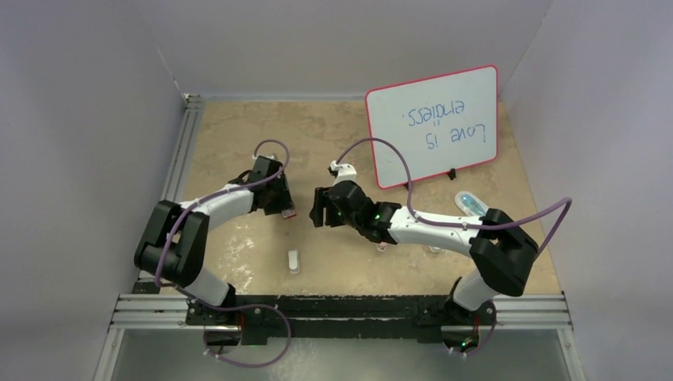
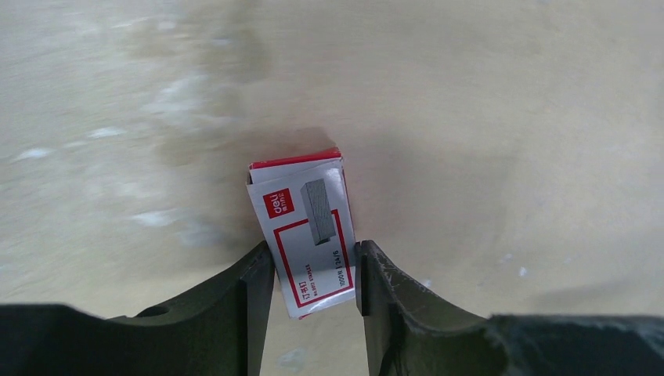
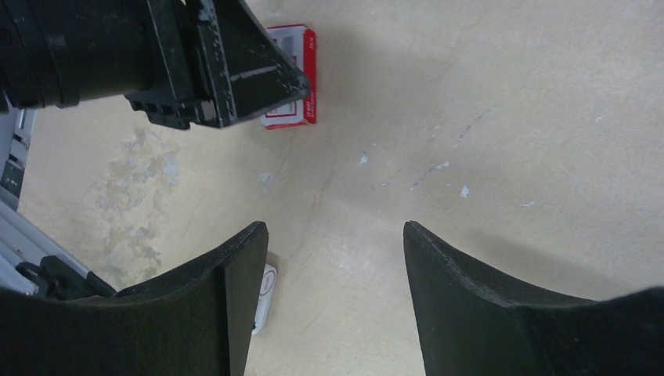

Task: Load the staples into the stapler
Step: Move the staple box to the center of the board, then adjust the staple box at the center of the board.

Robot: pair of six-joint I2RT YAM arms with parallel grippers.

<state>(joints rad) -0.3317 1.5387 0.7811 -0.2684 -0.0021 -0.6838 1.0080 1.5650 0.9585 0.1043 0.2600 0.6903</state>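
The tan, mottled table (image 1: 238, 135) fills the floor of a white-walled booth. At its far right a red-edged whiteboard (image 1: 435, 127) leans on a stand, with blue handwriting on it.

The left arm (image 1: 218, 202) reaches from the near left toward mid-table. The right arm (image 1: 440, 228) reaches from the near right toward the same spot, so the two wrists face each other, close but apart.

The left gripper (image 2: 313, 262) hangs low over the table with the staple box (image 2: 301, 211) between its fingers (image 2: 254, 301). Each finger lies against one long side of the box, clasping its near half. The box is white-faced with a red frame and a red far end, and it sits slightly askew in the grip. The staples themselves do not show. From above, the box is a red speck just left of mid-table, under the gripper's tip.

The right gripper (image 3: 335, 235) hovers just right of it, its fingers spread wide with only bare table between them.

A small whitish oblong thing (image 1: 294, 261) lies nearer the arm bases, well apart from the box; what it is I cannot tell. A pale-blue oval object (image 1: 471, 204) lies just near of the whiteboard.
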